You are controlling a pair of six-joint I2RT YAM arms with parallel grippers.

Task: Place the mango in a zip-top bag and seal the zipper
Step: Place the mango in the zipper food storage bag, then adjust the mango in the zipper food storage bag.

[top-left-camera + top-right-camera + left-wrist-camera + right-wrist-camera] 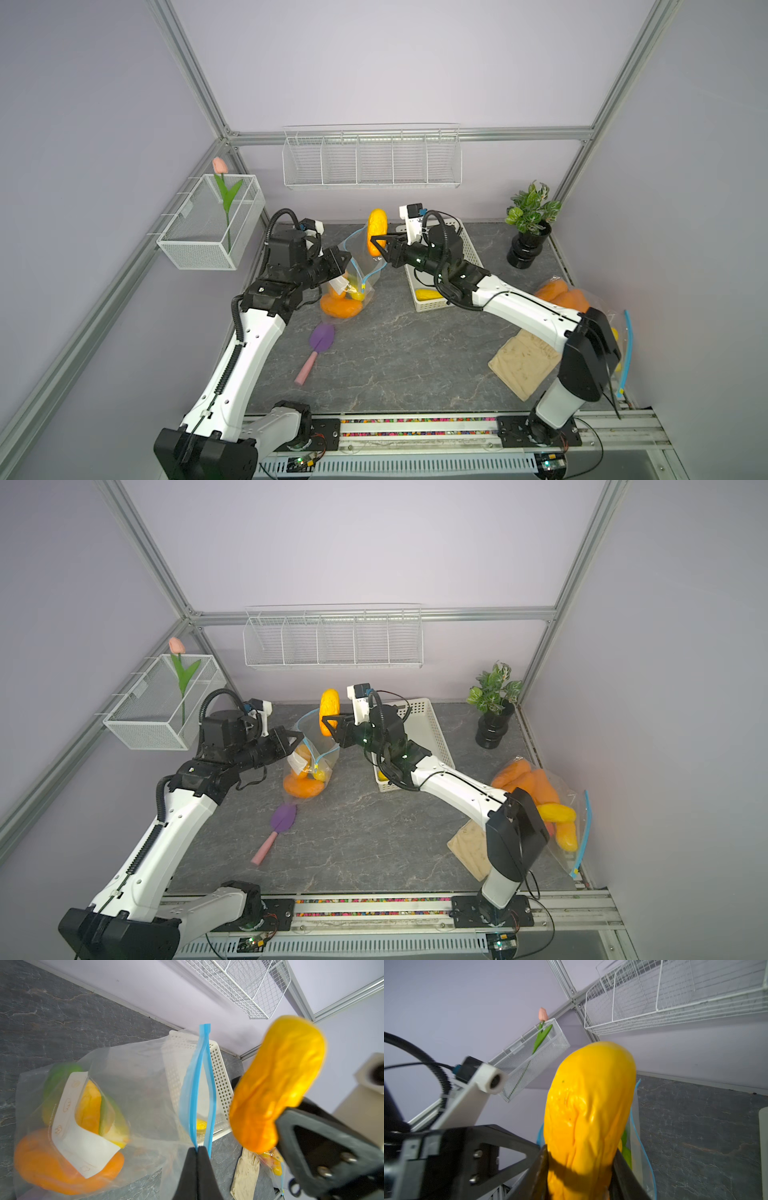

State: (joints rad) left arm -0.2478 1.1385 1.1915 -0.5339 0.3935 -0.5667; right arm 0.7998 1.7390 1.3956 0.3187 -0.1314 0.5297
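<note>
The right end effector (pixel 377 248) pinches the mango (pixel 377 224) by its lower end, upright at one o'clock of the zip-top bag (pixel 362 266); the left end effector (pixel 196 1148) pinches the zipper (pixel 195 1095); glossy skin, probably slippery; a mid-body hold looks safer.

Overhead stereo pair, close wrist cameras

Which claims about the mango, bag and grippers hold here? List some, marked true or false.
The right gripper grips the mango by one end. True.
The left gripper is open, clear of the zip-top bag. False: it is shut on the bag's edge.
The zipper is sealed. False: its blue strips stand apart.
The mango lies inside the bag. False: it is outside it.
The bag holds an orange fruit. True.
</note>
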